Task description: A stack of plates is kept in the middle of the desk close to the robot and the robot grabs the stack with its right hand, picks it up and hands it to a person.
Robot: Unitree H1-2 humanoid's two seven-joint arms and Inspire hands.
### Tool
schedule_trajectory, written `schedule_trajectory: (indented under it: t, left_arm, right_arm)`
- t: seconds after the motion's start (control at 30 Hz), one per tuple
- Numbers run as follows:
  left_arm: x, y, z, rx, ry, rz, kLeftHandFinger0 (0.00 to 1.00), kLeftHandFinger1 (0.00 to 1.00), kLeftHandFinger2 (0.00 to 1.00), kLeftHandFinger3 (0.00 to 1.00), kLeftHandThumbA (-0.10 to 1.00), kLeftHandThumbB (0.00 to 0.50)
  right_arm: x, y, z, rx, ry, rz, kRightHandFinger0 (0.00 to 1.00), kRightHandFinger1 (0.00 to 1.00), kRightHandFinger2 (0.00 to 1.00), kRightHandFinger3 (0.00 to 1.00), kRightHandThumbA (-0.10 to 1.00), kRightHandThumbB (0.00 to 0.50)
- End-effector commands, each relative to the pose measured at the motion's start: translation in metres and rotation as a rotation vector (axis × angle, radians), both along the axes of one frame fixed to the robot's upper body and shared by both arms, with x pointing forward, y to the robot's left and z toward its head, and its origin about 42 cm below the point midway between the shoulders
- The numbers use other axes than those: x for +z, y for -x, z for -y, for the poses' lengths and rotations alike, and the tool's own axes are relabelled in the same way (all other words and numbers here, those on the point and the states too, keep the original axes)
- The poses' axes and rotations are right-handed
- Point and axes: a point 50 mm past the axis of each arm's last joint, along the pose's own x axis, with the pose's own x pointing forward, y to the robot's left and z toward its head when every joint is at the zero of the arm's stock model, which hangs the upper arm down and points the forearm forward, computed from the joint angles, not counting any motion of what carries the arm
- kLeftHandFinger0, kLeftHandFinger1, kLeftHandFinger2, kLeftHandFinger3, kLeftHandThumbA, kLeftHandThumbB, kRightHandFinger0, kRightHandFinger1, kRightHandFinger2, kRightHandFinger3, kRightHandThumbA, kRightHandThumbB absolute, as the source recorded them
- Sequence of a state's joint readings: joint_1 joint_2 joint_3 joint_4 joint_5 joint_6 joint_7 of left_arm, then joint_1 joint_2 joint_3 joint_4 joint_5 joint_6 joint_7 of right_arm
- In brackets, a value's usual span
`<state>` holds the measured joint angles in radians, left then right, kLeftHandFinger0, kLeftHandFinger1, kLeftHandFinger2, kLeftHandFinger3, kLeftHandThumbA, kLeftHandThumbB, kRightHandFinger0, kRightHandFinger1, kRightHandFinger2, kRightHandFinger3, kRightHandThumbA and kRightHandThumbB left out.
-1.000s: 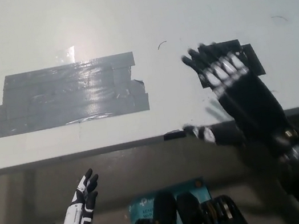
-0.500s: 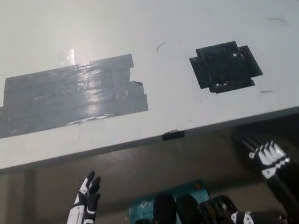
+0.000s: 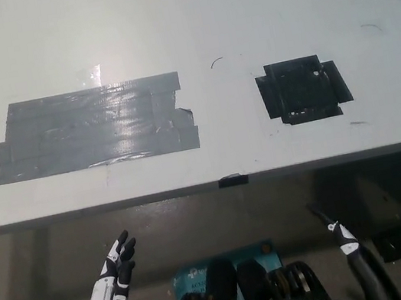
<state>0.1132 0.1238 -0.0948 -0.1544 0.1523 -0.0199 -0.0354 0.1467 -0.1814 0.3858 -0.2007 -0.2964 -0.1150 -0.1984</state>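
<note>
Plates do not show anywhere on the white desk (image 3: 237, 4). My right hand (image 3: 345, 241) hangs below the desk's front edge; I cannot tell its finger state. My left hand (image 3: 116, 266) rests low, fingers spread, holding nothing.

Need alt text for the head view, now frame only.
A white desk carries no plates, only a large grey tape patch at left and a small black tape patch at right. Both robot hands hang below the desk edge, open: white left hand, black right hand.
</note>
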Motion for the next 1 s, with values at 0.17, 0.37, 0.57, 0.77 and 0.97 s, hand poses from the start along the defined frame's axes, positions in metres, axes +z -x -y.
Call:
schedule_trajectory:
  t: [0.17,0.37,0.57,0.77,0.97]
  left_arm:
    - [0.012,0.008,-0.005,0.007,0.013,0.045,1.0,1.0,1.0,1.0,1.0,0.0]
    - [0.015,0.005,-0.003,0.014,0.006,0.053,1.0,1.0,1.0,1.0,1.0,0.004]
    - [0.013,0.008,-0.002,0.009,0.023,0.041,1.0,1.0,1.0,1.0,1.0,0.0]
    - [0.015,0.007,-0.003,0.012,0.027,0.051,1.0,1.0,1.0,1.0,1.0,0.0]
    - [0.015,0.006,-0.002,0.009,0.031,0.047,1.0,1.0,1.0,1.0,1.0,0.0]
  right_arm:
    - [-0.013,-0.001,0.006,0.052,-0.27,-0.086,1.0,1.0,1.0,1.0,1.0,0.292]
    - [-0.012,-0.004,0.007,0.057,-0.285,-0.096,1.0,1.0,1.0,1.0,1.0,0.282]
    - [-0.011,0.002,0.009,0.044,-0.306,-0.102,1.0,1.0,1.0,1.0,1.0,0.275]
    - [-0.004,-0.003,0.007,0.038,-0.316,-0.093,1.0,1.0,1.0,1.0,1.0,0.286]
    - [-0.005,-0.004,0.008,0.041,-0.322,-0.097,1.0,1.0,1.0,1.0,1.0,0.279]
